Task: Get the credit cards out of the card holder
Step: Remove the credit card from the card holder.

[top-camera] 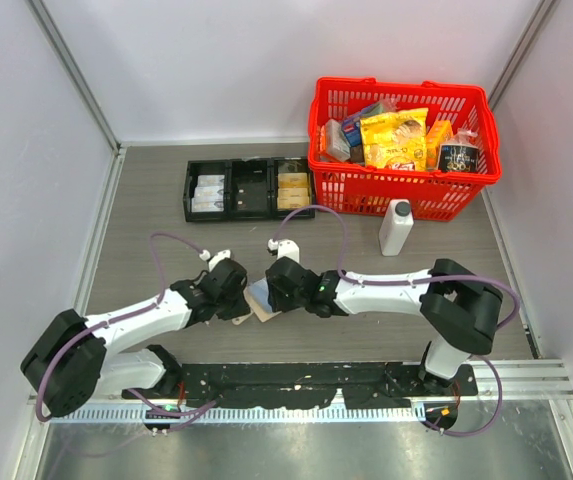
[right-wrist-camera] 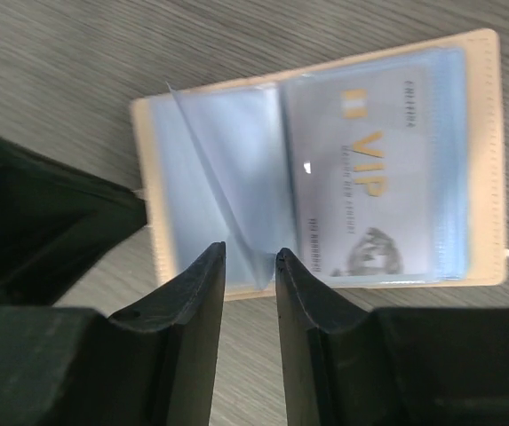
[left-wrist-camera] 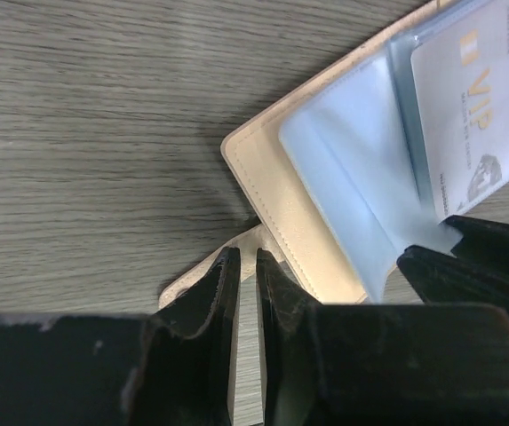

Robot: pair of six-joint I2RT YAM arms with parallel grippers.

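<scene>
Now the card holder (top-camera: 262, 299) lies open, near-centre. The left gripper (left-wrist-camera: 245, 271) is nearly shut above its snap tab (left-wrist-camera: 196, 277); the right gripper (right-wrist-camera: 250, 266) has fingers narrowly apart around a clear sleeve (right-wrist-camera: 227, 169). Extraction is just starting, probably; next, grip the VIP card (right-wrist-camera: 383, 186) and slide it out.

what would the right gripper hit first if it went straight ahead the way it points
Most likely the clear sleeve raised from the open card holder; its edge lies right between the open jaws of the right gripper. Depth is hard to judge.
</scene>
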